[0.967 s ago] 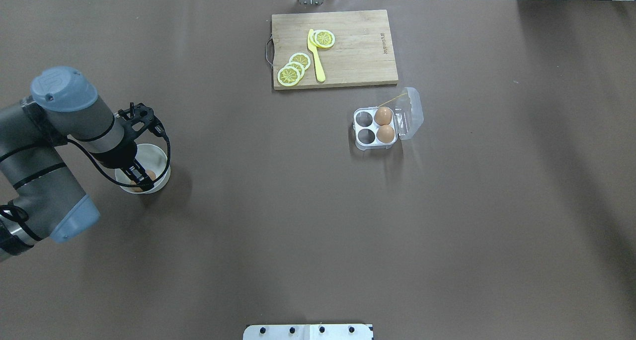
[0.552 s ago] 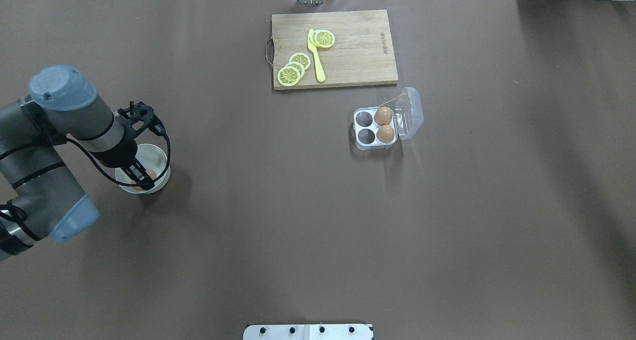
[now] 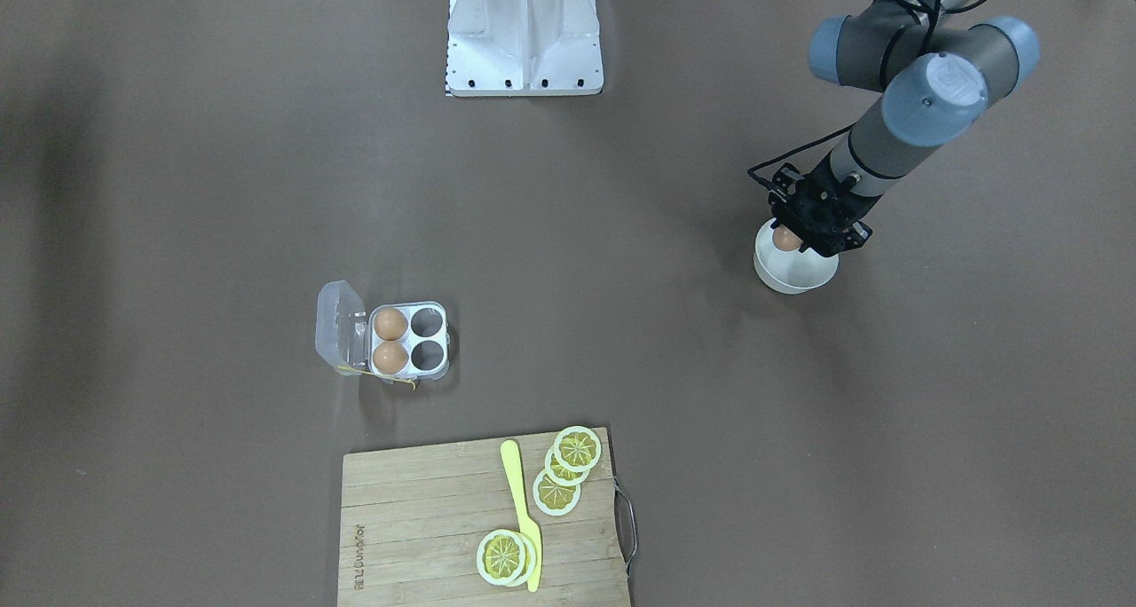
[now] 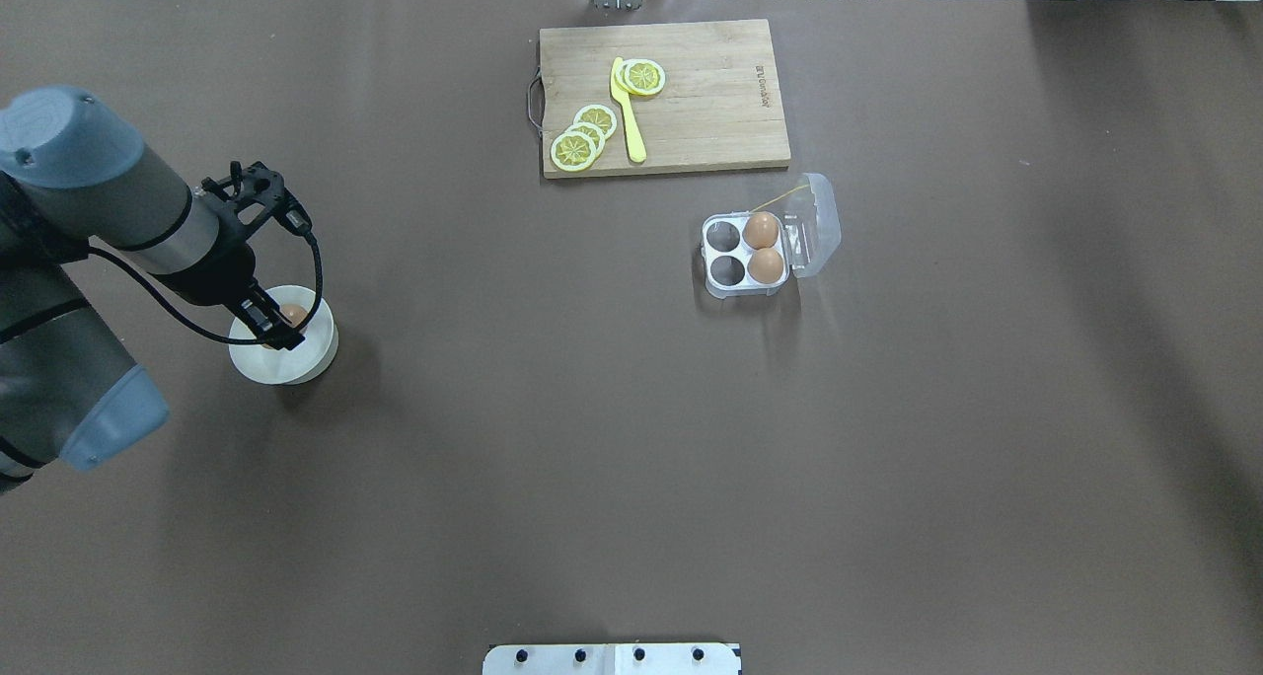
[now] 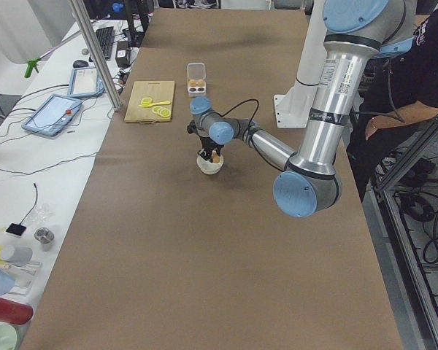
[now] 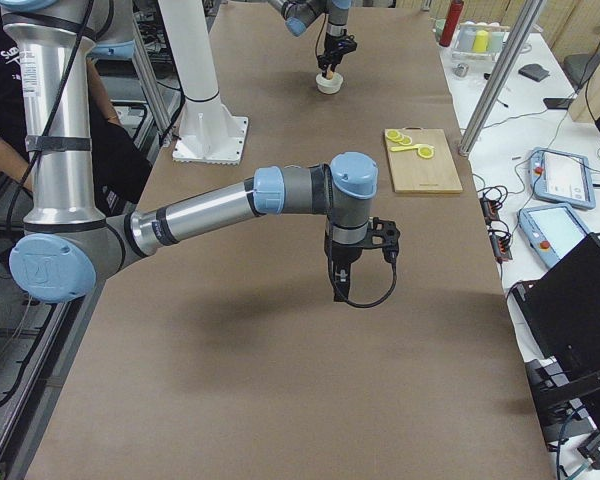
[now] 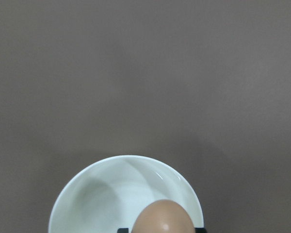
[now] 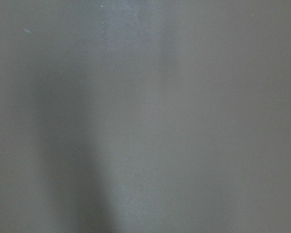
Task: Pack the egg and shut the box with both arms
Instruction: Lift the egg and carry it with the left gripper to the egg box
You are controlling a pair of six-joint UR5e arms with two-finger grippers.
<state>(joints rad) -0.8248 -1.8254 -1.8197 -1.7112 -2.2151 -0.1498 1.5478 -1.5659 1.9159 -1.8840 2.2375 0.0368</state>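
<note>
My left gripper (image 4: pixel 284 326) is shut on a tan-brown egg (image 4: pixel 293 314) and holds it just above the white bowl (image 4: pixel 296 364). The left wrist view shows the egg (image 7: pixel 164 217) between the fingers, over the bowl's rim (image 7: pixel 87 167). The clear box (image 4: pixel 727 271) lies open right of the table's middle, with its lid (image 4: pixel 815 226) folded back to the right. Two eggs (image 4: pixel 761 229) fill its right cells, and its left cells are empty. My right gripper (image 6: pixel 340 290) shows only in the exterior right view, hanging over bare table; I cannot tell whether it is open.
A wooden cutting board (image 4: pixel 701 112) with lemon slices (image 4: pixel 582 137) and a yellow knife (image 4: pixel 629 122) lies at the far edge, just behind the box. The white robot base (image 3: pixel 524 30) stands at the near edge. Brown table lies between the bowl and the box.
My left gripper has risen out of the bowl with the egg held in it and has moved slightly away from the robot. The box and board have not moved.
</note>
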